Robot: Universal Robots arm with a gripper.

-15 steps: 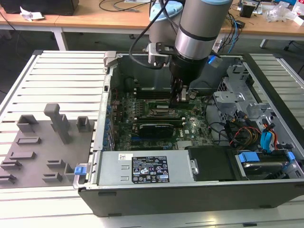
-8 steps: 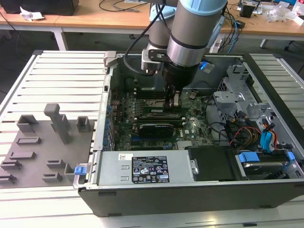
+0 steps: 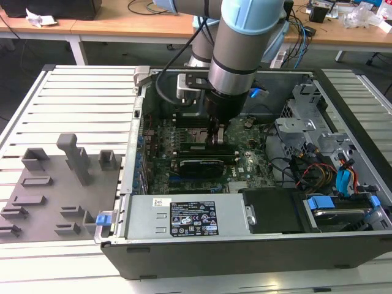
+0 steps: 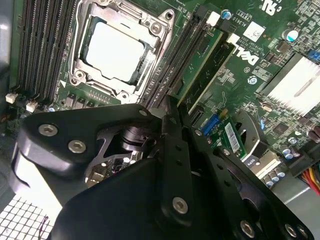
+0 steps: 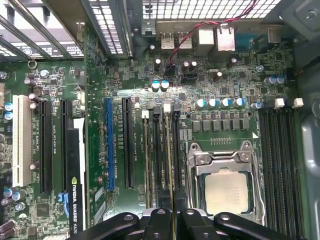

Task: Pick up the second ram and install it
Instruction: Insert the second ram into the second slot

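On the exterior view's left, well clear of the jaws, grey holder blocks stand on the slatted bench. Beside them lies the open computer case, and the arm reaches down into its middle, with the jaws low over the motherboard. In the first wrist view the jaws are clenched on the second ram, seen edge-on as a thin green strip running straight out from between the fingertips and standing in line with the black memory slots. Whether it is fully seated cannot be told. Just beside the jaws, toward the right of that picture, is the processor socket, with more memory slots beyond it. In the second wrist view another green memory stick stands in a slot ahead of the jaws, next to the socket.
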